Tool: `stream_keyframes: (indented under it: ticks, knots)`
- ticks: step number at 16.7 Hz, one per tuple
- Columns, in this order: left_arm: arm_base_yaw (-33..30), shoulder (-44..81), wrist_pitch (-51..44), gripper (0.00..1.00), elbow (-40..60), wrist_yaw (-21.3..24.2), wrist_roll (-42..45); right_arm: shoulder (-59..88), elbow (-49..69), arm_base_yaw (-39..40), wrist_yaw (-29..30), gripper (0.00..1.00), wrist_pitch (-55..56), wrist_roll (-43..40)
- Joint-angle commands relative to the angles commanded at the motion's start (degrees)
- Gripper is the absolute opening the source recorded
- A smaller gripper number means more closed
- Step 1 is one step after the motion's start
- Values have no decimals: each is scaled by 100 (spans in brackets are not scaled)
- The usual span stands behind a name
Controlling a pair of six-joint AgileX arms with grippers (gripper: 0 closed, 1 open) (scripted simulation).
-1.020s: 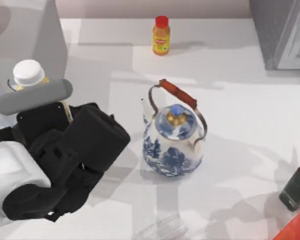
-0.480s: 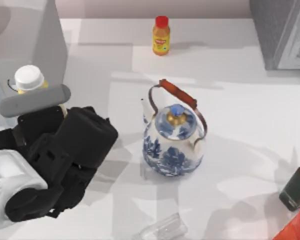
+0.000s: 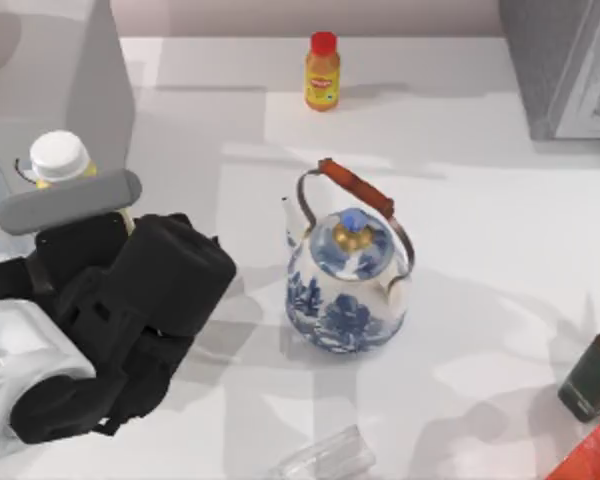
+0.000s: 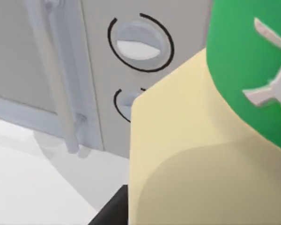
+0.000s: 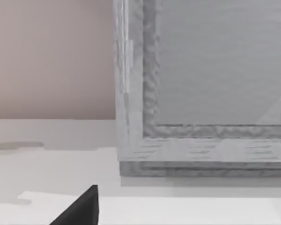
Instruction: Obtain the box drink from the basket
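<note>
Almost nothing has shifted since half a second ago — our left hand (image 3: 105,215) grips the box drink (image 3: 60,160) (raised at the desk's left); next, carry it clear.

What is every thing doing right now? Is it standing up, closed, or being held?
box drink: upright, white cap on, at the left gripper; grip hidden.
teapot: upright mid-table, lid on, handle raised.
small bottle: upright at the far edge, red cap on.
left arm: over the table's left side.
right arm: parked at the right edge.
</note>
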Motion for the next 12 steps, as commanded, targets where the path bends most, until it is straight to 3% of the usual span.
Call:
stream_keyframes:
  ticks: [6,12]
  knots:
    - [0,0,0,98,0,0,0,0,0,0,0,100,0,0]
    - [0,0,0,100,0,0,0,0,0,0,0,100,0,0]
